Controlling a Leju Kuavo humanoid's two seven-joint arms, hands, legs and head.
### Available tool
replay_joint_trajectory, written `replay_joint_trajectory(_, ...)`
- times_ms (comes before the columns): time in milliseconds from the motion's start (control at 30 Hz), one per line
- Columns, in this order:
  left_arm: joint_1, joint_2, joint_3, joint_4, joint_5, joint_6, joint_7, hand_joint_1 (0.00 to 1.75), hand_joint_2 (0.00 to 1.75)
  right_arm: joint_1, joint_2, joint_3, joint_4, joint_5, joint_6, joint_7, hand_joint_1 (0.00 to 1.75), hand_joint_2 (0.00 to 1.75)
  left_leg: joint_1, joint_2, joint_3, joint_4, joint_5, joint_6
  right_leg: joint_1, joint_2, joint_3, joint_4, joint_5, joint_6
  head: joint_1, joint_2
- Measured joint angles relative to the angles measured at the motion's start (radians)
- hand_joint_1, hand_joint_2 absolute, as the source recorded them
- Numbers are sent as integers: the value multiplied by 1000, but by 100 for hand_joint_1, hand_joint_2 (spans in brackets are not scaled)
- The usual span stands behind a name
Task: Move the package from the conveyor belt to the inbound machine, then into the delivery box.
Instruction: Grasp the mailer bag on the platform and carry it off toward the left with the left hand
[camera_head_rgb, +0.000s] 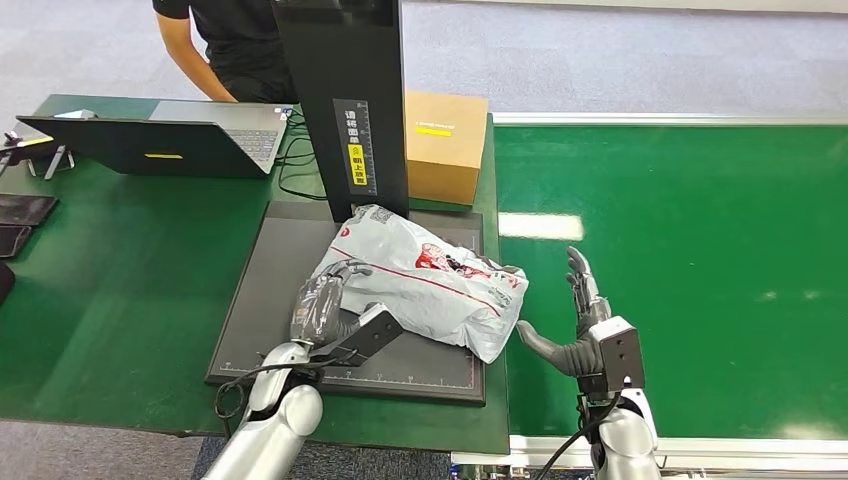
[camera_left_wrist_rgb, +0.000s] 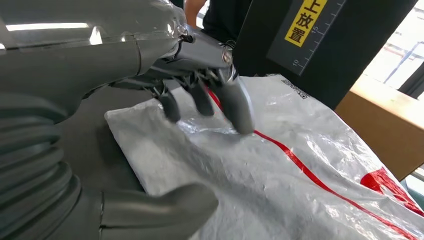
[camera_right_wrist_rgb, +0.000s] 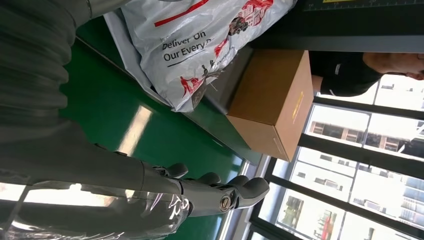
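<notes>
The package (camera_head_rgb: 425, 280) is a grey plastic mailer with red print, lying on the black platform (camera_head_rgb: 270, 300) of the inbound machine in front of its dark column (camera_head_rgb: 350, 100). My left hand (camera_head_rgb: 325, 300) arches over the bag's left end. In the left wrist view its fingertips (camera_left_wrist_rgb: 240, 117) touch the top of the package (camera_left_wrist_rgb: 280, 175), and the thumb (camera_left_wrist_rgb: 165, 210) stays apart from them. My right hand (camera_head_rgb: 580, 320) is open over the green conveyor belt (camera_head_rgb: 700, 270), just right of the bag's right corner and holding nothing. The right wrist view shows the package (camera_right_wrist_rgb: 200, 40) beyond my right hand (camera_right_wrist_rgb: 200, 192).
A brown cardboard box (camera_head_rgb: 445, 140) stands behind the platform, right of the column. A laptop (camera_head_rgb: 170, 140) and dark devices (camera_head_rgb: 20, 210) sit on the green table to the left. A person (camera_head_rgb: 230, 40) in black sits behind the laptop.
</notes>
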Motion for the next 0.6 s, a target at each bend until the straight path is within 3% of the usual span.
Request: replay_joint_trajectory(600, 3, 0, 7, -1, -5, 2, -5, 175, 175, -5, 0, -1, 7, 0, 0, 0, 0, 175, 0, 0, 0, 0, 0, 0, 0, 0, 0, 0, 0, 0, 0, 0)
